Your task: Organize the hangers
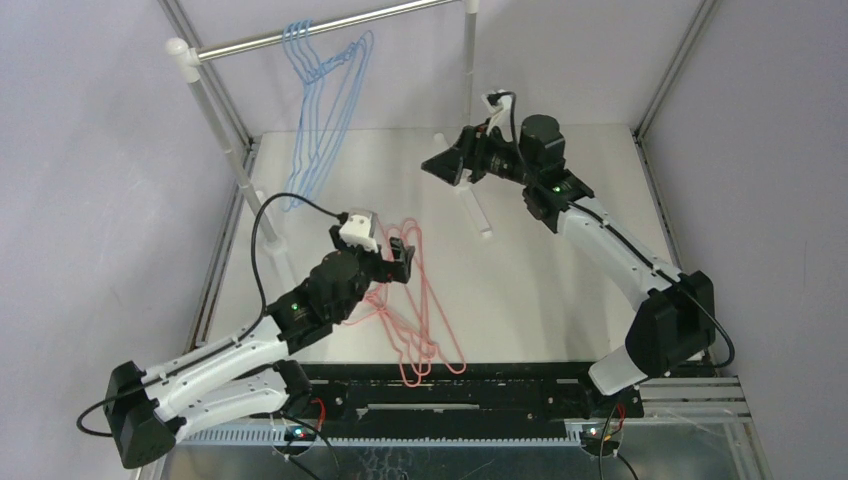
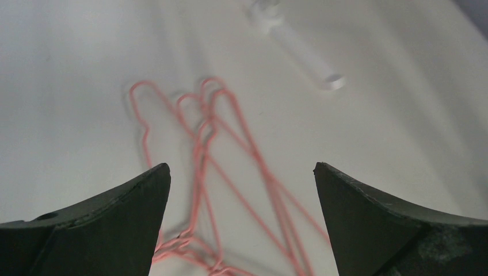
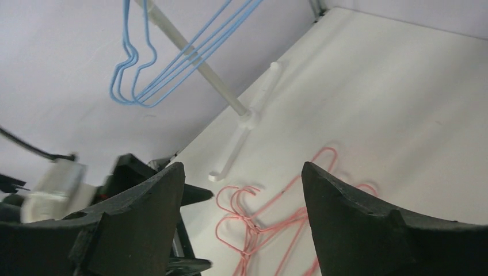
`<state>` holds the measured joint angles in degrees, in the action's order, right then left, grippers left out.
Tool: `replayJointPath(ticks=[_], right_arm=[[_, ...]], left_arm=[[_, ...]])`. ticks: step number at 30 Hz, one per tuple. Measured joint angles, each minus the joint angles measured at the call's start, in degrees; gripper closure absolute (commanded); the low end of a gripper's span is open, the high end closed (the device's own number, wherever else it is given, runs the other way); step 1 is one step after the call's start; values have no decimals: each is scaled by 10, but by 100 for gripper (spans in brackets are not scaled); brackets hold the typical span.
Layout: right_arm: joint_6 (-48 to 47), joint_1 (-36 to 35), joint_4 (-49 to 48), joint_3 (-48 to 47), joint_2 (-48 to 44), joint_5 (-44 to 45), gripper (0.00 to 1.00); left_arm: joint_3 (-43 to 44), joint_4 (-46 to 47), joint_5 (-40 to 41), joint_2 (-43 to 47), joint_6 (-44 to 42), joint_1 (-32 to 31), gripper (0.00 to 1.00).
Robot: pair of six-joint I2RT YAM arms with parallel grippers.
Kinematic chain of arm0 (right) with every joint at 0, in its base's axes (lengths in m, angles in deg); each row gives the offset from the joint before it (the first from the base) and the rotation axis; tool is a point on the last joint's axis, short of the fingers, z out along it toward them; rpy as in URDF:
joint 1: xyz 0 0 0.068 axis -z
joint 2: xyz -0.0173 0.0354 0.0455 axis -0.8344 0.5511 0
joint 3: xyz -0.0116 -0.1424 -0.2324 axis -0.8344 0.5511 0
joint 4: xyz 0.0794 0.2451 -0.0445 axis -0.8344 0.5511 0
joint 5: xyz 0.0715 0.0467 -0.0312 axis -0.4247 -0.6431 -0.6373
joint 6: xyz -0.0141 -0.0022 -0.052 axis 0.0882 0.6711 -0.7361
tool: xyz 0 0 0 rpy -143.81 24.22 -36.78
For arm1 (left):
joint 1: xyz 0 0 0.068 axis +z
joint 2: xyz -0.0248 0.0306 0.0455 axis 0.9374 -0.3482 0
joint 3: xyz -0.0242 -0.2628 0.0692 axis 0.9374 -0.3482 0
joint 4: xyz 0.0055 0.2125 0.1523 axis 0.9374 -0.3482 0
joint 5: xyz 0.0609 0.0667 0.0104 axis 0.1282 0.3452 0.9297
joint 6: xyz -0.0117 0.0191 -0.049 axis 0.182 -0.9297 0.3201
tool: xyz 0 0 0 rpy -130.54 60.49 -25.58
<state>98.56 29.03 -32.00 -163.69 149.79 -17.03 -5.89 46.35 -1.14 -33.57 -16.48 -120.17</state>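
Observation:
A bunch of light blue hangers hangs by its hooks on the silver rail at the back left; the right wrist view shows the blue hangers too. Several pink-red hangers lie tangled flat on the table, in front of the left arm. My left gripper hovers open over the hook end of the pink hangers, with nothing between its fingers. My right gripper is raised at the back centre, open and empty. It points almost level, toward the left.
The rail stands on white posts with flat white feet lying on the table; one foot is just beyond the pink pile. A black strip runs along the near table edge. Grey walls close in on the left, right and back.

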Motion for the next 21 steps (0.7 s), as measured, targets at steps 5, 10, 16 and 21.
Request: replayJointPath(ticks=[5,10,16,21], right_arm=[[-12,33,20,33,-44,15,18],[-18,61,32,56,-80,21,18],[-18,86,38,61,-100,18,18],[-19,99,48,61,-106,8,18]], left_arm=[[110,-1,9,-59,-33,-30,1],[220,-3,21,-144,-83,-31,0],[372,10,44,-266,-155,-23,0],[463,31,32,-333,-193,27,1]])
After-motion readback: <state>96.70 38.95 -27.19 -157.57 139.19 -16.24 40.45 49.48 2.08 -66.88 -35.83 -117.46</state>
